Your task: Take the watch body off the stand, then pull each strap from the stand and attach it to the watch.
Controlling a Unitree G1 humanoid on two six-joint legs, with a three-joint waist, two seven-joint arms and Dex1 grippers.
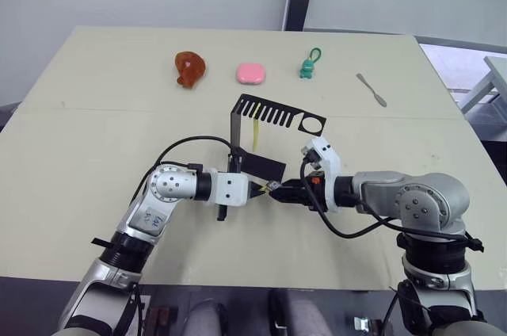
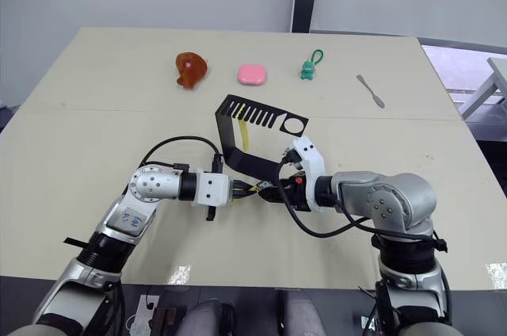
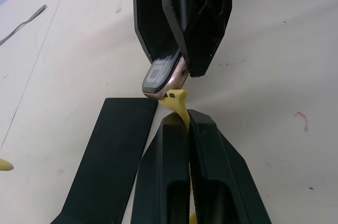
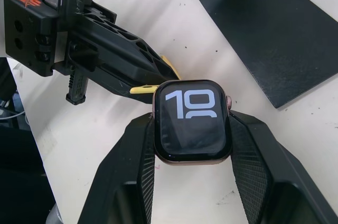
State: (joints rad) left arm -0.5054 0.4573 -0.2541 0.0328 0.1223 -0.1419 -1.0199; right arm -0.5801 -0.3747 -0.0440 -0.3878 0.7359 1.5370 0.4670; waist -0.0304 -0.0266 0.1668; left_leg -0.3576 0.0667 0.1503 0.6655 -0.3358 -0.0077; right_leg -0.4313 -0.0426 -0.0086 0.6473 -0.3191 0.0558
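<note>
A pale table (image 1: 95, 146) fills the scene, with two robot arms meeting near its middle. The right gripper (image 4: 193, 129) is clamped on the watch body (image 4: 192, 120), one finger pressing each side edge of the square black face, which shows pale digits. The left gripper (image 3: 185, 123) is pinched closed around a yellow strap (image 3: 177, 100), whose tip pokes out from between the fingers and touches the edge of the watch body. The two grippers face each other just above the table, on the near side of the stand (image 1: 265, 118). The stand rests upright on its flat black foot, its comb-slotted arm reaching right to a round ring end. A second yellow strap (image 1: 257, 131) hangs from the slotted arm. Along the far side of the table, well apart from the arms, lie from left to right a brown lumpy object (image 1: 189, 67), a pink rounded block (image 1: 250, 74), a small green toy (image 1: 308, 66) with a loop, and a slim grey tool (image 1: 371, 89).
</note>
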